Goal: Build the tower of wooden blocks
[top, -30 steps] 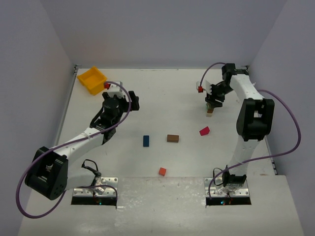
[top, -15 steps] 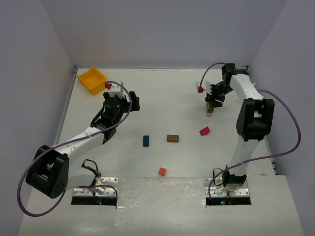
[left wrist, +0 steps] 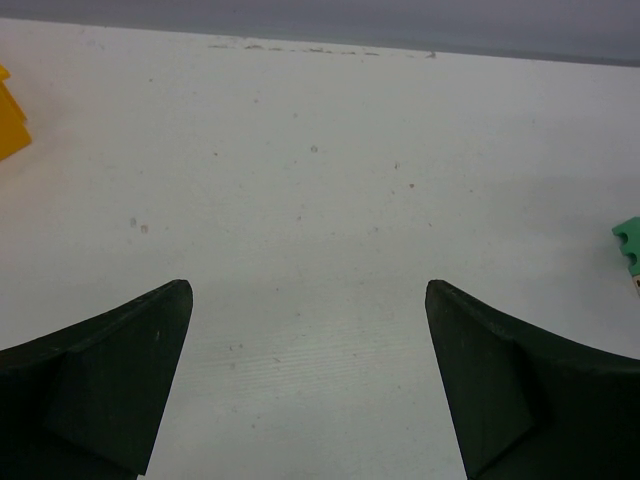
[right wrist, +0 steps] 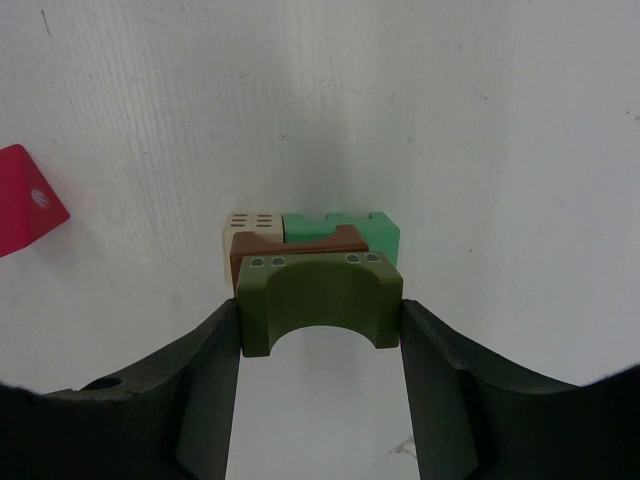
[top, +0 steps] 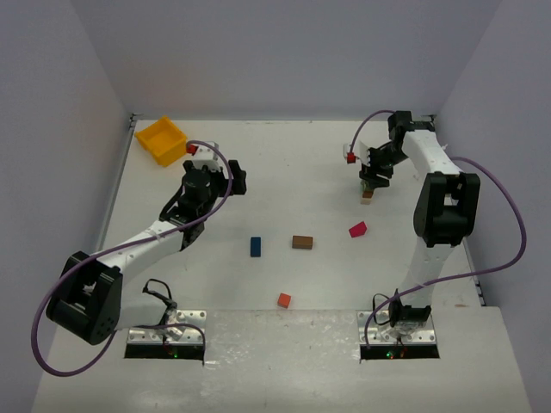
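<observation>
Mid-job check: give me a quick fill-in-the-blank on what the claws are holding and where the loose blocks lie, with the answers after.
1. The right claw is shut on the olive arch block; the left claw is open and holds ___.
2. The bin at the far left corner is coloured ___.
3. In the top view, the blue block lies to the ___ of the loose brown block.
Missing words: nothing; yellow; left.

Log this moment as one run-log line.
left gripper: open, empty | right gripper: shut on olive arch block | position: over partial tower
</observation>
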`<action>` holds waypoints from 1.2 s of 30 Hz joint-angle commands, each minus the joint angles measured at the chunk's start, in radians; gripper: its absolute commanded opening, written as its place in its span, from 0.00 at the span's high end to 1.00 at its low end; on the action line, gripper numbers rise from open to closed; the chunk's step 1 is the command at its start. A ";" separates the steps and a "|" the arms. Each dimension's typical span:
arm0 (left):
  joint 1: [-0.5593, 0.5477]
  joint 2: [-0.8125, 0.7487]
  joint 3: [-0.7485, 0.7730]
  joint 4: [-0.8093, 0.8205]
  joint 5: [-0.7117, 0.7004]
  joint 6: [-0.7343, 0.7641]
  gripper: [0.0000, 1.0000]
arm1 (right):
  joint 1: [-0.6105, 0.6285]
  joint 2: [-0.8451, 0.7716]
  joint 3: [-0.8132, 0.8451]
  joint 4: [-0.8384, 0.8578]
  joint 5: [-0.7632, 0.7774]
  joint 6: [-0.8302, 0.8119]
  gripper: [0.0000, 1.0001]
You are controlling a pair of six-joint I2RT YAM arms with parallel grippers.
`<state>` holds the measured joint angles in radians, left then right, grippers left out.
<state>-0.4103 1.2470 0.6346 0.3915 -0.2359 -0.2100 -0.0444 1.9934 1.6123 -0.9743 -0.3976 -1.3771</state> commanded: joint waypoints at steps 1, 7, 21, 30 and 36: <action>0.004 0.008 0.046 0.021 0.016 0.011 0.00 | -0.005 -0.030 -0.002 -0.009 -0.030 -0.062 0.59; 0.004 0.014 0.050 0.018 0.019 0.013 0.00 | -0.005 -0.021 0.014 -0.033 -0.022 -0.066 0.58; 0.004 0.028 0.061 0.013 0.025 0.015 0.00 | -0.005 0.010 0.067 -0.063 -0.028 -0.051 0.55; 0.004 0.034 0.062 0.015 0.030 0.014 0.00 | -0.005 -0.025 0.064 -0.060 -0.058 -0.059 0.55; 0.004 0.034 0.062 0.015 0.043 0.014 0.00 | -0.005 -0.036 0.047 -0.055 -0.072 -0.074 0.55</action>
<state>-0.4103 1.2793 0.6544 0.3695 -0.2149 -0.2066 -0.0444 2.0064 1.6447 -1.0271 -0.4241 -1.4102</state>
